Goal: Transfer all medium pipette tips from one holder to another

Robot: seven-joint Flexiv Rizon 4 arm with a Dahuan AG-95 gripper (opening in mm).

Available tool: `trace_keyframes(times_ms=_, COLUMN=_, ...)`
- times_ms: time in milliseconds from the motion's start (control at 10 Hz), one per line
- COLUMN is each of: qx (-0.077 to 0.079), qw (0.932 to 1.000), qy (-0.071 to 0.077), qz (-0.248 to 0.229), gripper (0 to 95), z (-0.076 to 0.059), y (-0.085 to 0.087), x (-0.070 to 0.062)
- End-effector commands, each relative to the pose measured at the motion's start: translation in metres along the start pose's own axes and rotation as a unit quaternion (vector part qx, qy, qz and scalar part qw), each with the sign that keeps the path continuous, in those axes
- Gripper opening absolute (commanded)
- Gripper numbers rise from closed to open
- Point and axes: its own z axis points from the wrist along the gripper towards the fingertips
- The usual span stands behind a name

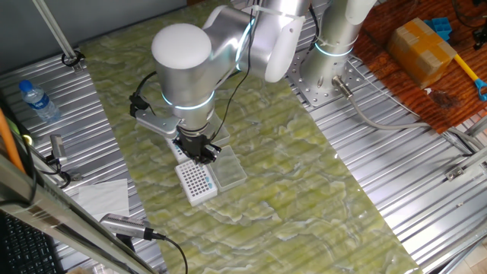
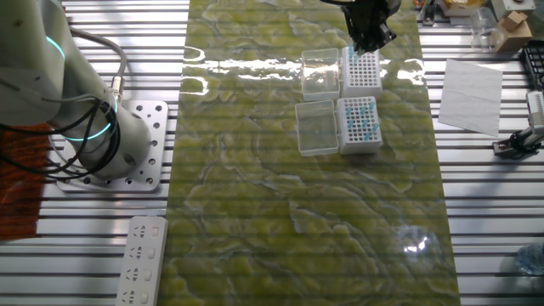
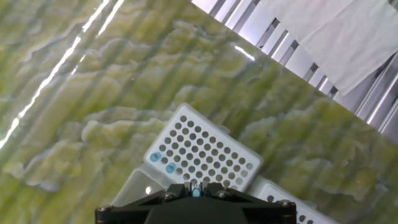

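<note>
Two white tip holders sit side by side on the green marbled mat, each w/ a clear hinged lid lying open beside it. In the other fixed view, the nearer holder carries most of the medium pipette tips, seen as scattered light-blue dots across its grid; its lid lies flat to the left. The farther holder is mostly bare dark holes, lid also open. Hand view shows that sparse holder w/ two blue tips seated near one corner, rest of the grid unfilled. Gripper hangs right above that holder's edge, fingers pinched close together on a single blue-topped tip between them. In one fixed view the gripper is just over the holders, arm above blocking part of them. White paper sheet lies off the mat on the ribbed metal table.
</note>
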Motion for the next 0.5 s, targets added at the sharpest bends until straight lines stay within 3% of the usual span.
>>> trace_keyframes(times_ms=100, qx=0.002, qw=1.0000, qy=0.000, qz=0.003, gripper=0.0, z=0.0026, y=0.0019, x=-0.0012)
trace_keyframes(times_ms=500, qx=0.004, qw=1.0000, qy=-0.005, qz=0.001, gripper=0.0, z=0.0059, y=0.0035, x=0.0020)
